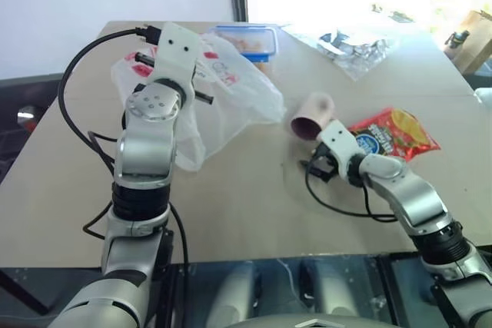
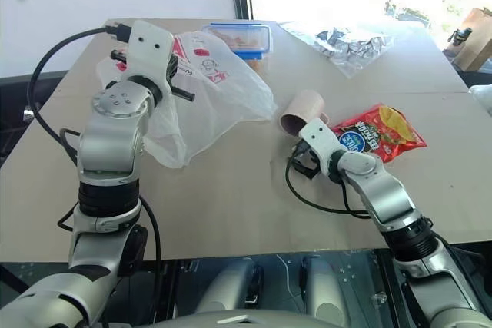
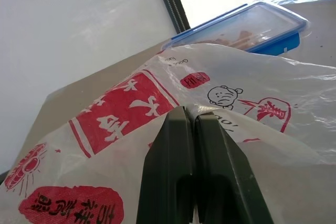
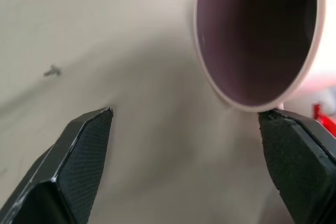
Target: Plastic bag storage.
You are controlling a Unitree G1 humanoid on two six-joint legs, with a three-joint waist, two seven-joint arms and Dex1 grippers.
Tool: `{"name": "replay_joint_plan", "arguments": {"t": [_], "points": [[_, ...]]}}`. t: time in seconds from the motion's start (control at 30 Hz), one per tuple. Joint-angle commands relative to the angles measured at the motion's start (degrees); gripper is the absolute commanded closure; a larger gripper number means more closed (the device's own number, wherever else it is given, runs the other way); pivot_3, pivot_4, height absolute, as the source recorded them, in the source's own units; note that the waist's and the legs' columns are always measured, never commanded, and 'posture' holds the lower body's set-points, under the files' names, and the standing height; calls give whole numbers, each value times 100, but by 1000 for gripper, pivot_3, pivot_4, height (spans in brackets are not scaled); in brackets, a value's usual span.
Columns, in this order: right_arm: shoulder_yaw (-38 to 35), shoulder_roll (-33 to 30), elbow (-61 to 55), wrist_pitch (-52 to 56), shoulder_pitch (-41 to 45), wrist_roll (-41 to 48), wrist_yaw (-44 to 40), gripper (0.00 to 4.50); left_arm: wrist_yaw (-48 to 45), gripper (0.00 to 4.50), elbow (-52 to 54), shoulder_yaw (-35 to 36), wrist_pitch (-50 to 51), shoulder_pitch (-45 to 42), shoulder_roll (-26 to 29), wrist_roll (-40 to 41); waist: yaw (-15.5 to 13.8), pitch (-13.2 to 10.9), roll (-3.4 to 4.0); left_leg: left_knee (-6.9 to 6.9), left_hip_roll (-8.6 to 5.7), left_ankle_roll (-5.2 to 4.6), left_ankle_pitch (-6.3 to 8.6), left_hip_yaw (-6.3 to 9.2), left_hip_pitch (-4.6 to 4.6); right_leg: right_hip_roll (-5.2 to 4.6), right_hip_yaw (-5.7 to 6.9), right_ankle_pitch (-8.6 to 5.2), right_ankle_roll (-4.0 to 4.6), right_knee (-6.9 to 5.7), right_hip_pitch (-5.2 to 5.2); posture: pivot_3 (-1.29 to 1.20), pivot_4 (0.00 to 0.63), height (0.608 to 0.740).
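Two claws: left (image 3: 193, 124) clenched on bag (image 1: 231, 97); right (image 4: 186, 145) spread before mug (image 4: 257, 35); steady mug before stuffing.

The left gripper (image 3: 194, 116) is raised above the table (image 1: 246, 213), fingers pressed together on the plastic bag (image 1: 231, 97). The right gripper (image 4: 186, 124) sits low over the table, fingers spread wide.

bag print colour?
Red panels and marks on the translucent white bag; clearest in the left wrist view.
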State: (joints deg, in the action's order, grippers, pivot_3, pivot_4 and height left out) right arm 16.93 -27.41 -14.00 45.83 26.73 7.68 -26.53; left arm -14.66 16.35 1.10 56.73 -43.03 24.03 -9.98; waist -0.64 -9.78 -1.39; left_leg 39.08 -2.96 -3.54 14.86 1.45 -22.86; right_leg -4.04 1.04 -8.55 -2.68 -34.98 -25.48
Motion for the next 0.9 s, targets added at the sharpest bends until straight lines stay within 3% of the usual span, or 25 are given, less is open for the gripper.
{"name": "replay_joint_plan", "arguments": {"t": [0.03,0.2,0.63,0.73,0.9], "points": [[-229,-76,-63,-120,204,-200,70,0,57,4405,240,22,-24,-136,68,-1,-1,0,0,0,0,0,0,0,0,0,0,0,0,0,0,0,150,740],[-394,-240,-16,-106,285,-196,-63,0,76,4405,222,42,16,-165,9,46,-15,0,0,0,-2,0,0,0,-2,-1,-1,0,0,2,0,0,150,740],[154,-114,2392,-2081,1086,-1098,-487,0,99,4405,176,8,65,-276,52,51,23,-2,2,-9,-1,1,0,-7,0,1,-7,1,1,5,-4,0,150,740],[158,-87,2519,-2216,1133,-1068,-769,874,111,4500,231,10,104,-246,74,42,23,-2,2,-11,-1,1,1,-5,0,1,-7,1,1,5,-4,0,150,740],[193,-95,2267,-2133,1044,-1031,-1216,3111,125,4500,296,32,156,-200,133,38,41,-2,3,-11,-1,2,1,-5,0,1,-8,1,1,4,-5,0,150,740]]}}
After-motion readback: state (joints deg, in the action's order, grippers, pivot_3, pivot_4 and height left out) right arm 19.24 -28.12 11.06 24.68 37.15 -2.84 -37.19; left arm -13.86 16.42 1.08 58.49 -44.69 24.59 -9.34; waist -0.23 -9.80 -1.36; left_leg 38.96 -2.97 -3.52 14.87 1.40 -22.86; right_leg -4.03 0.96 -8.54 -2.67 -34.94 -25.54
